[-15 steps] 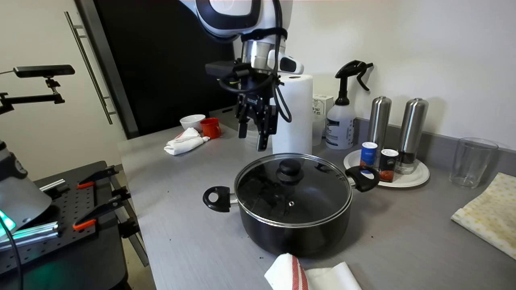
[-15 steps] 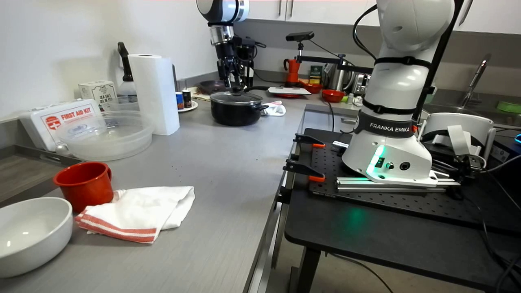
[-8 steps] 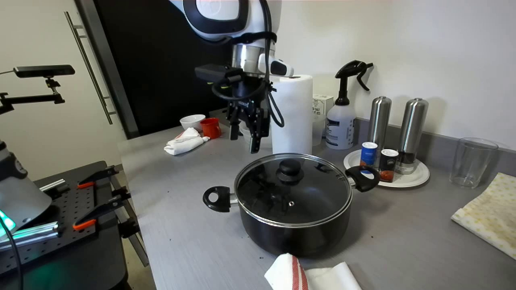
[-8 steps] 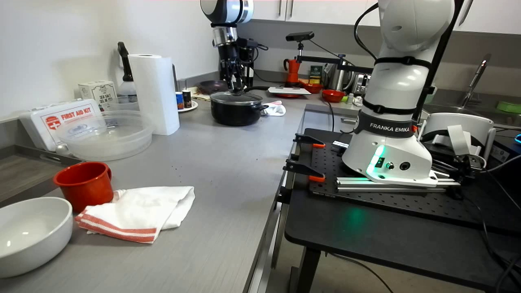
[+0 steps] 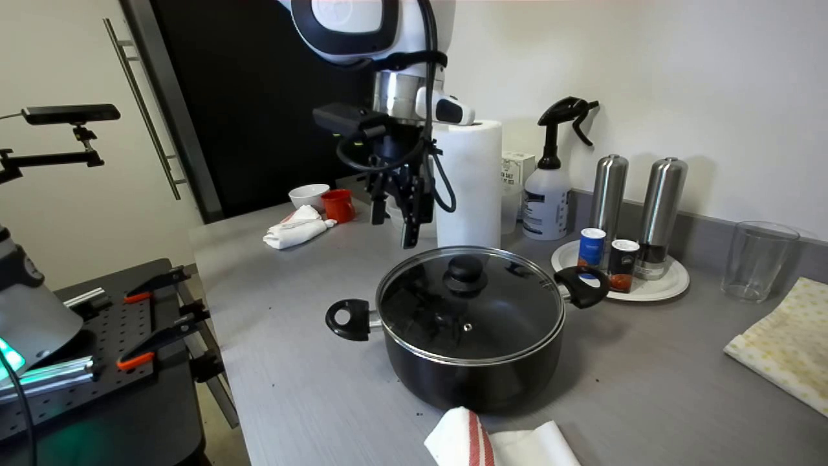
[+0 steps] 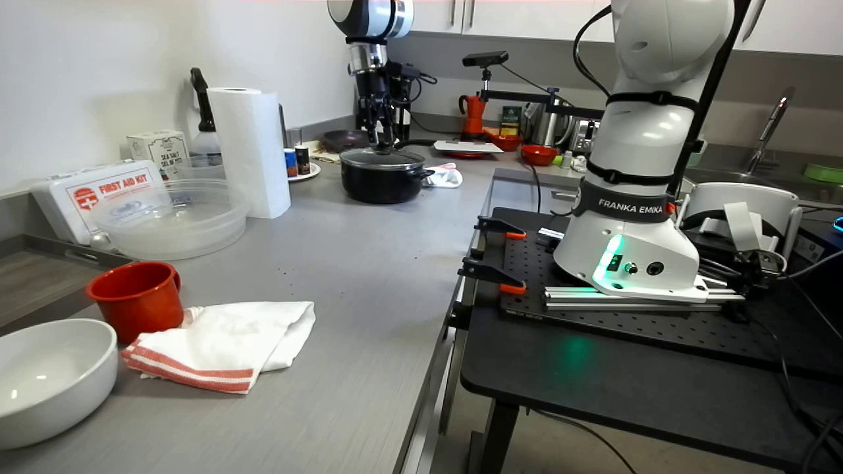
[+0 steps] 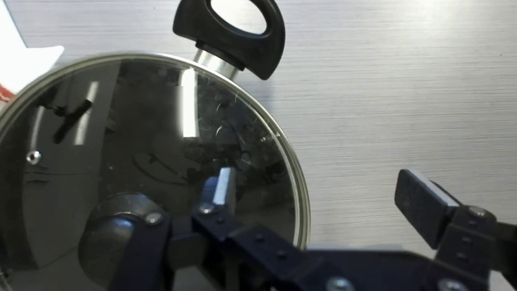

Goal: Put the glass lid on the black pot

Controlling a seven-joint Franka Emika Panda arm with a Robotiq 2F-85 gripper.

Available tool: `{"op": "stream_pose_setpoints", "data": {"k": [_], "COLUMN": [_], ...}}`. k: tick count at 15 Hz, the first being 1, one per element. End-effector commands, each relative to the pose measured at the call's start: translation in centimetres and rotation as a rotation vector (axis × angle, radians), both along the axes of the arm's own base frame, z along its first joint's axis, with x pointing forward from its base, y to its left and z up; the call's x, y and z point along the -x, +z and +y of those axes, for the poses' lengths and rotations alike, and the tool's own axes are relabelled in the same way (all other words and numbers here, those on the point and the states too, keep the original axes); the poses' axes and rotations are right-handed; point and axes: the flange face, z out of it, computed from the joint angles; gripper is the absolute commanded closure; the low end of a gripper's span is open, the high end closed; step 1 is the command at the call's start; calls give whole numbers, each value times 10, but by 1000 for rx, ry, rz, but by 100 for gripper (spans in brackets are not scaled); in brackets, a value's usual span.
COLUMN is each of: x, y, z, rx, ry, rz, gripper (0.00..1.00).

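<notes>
The glass lid (image 5: 479, 312) lies flat on the black pot (image 5: 479, 385), its metal rim on the pot's rim and its black knob (image 5: 466, 268) upward. Lid (image 6: 382, 158) and pot (image 6: 380, 185) also show in an exterior view. My gripper (image 5: 394, 226) is open and empty, above and beside the pot, apart from the lid. In the wrist view the gripper (image 7: 323, 192) has one finger over the lid (image 7: 161, 161) and the other over the counter. The knob is partly hidden there by the gripper. A black pot handle (image 7: 258, 48) shows at the top.
A paper towel roll (image 5: 471, 188) stands behind the gripper. A white plate (image 5: 669, 281) with mills and small shakers is beside the pot. A striped towel (image 5: 504, 443) lies close to the pot. A clear glass (image 5: 758, 262) and a spray bottle (image 5: 546, 200) stand near the wall.
My gripper has shifted away from the knob, a little to the left in an exterior view, mostly in the first half second. The lid and pot have not moved.
</notes>
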Motion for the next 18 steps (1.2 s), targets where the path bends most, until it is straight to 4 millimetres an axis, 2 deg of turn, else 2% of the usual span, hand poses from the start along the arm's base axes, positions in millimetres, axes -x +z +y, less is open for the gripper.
{"op": "stream_pose_setpoints", "data": {"k": [1,6,18], "x": [-2,-3,-13], "y": [3,5,-11], "z": [-15,-44,-84], "rx": [-17,3,45], "ry": [-22,-87,-187], "rz": [-32,-38,-25], "gripper": [0,0,0]}}
